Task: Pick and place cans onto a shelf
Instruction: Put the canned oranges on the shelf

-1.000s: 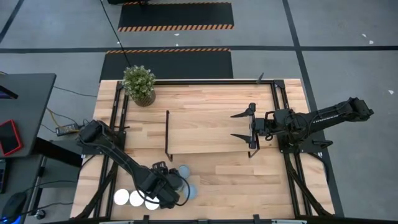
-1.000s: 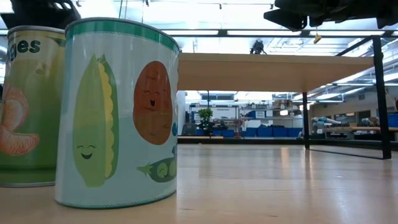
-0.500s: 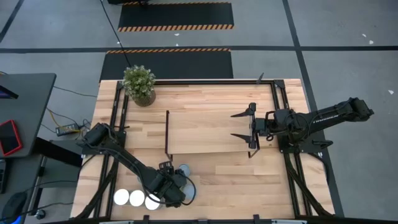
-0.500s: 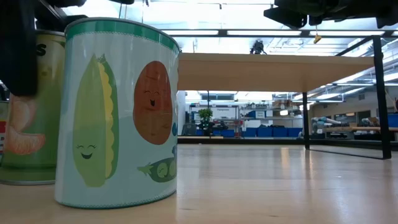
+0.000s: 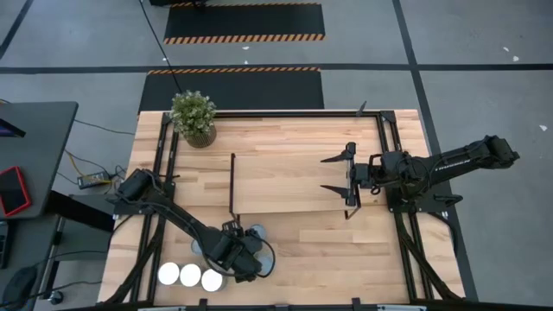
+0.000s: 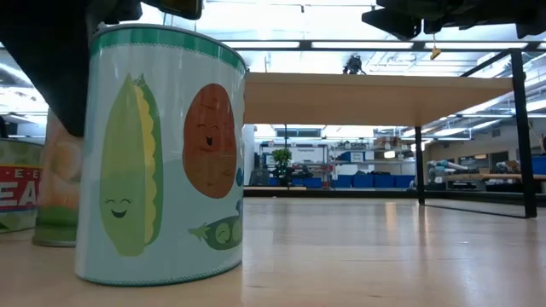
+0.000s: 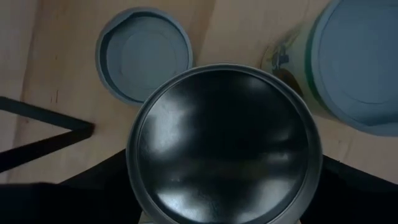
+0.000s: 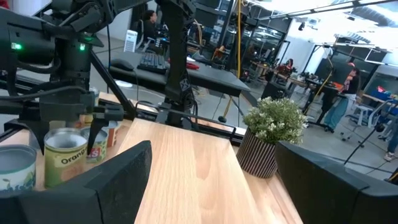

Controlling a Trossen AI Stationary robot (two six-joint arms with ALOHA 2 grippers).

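Left pincer (image 5: 244,259) grips a lifted can (image 7: 224,142) near the table's front edge.

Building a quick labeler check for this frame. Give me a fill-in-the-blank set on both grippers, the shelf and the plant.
1. The left gripper is ___ on a can.
2. The right gripper, over the shelf, has its fingers ___.
3. The number of cans standing on the shelf is ___.
4. The plant stands at the table's back ___ corner.
Missing words: shut; open; zero; left.
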